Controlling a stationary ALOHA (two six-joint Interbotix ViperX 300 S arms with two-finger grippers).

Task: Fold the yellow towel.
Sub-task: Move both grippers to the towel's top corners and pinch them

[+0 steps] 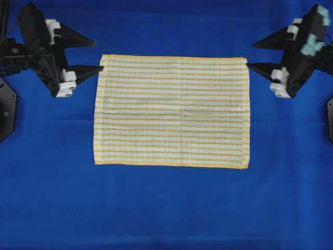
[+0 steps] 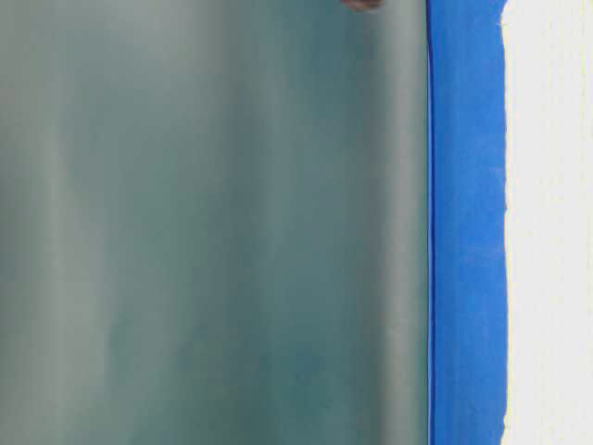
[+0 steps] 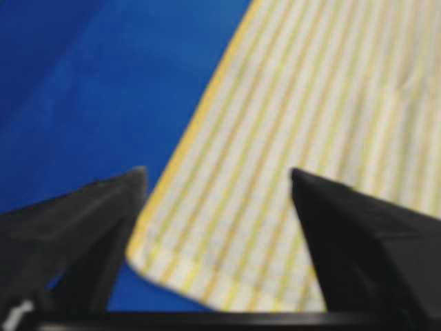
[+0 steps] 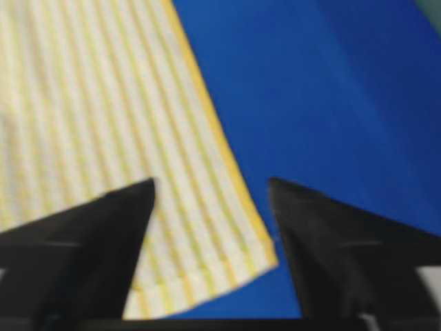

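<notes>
Blue cloth (image 1: 166,219) over the whole table, nothing else on it but the towel (image 1: 171,112), spread flat in the middle, long axis running left to right in the overhead view. Left gripper (image 1: 99,54) wide open, sitting just off the towel's far left corner; one fingertip right at the hem, the other out over bare blue. Right gripper (image 1: 251,55) mirrors it at the far right corner, equally wide, holding nothing. Wrist views confirm: a corner framed between each pair of fingers, cloth not yet pinched. Both arms about equally near, each to its own corner. Looks set for a two-handed pinch, then dragging the far edge towards the near one
</notes>
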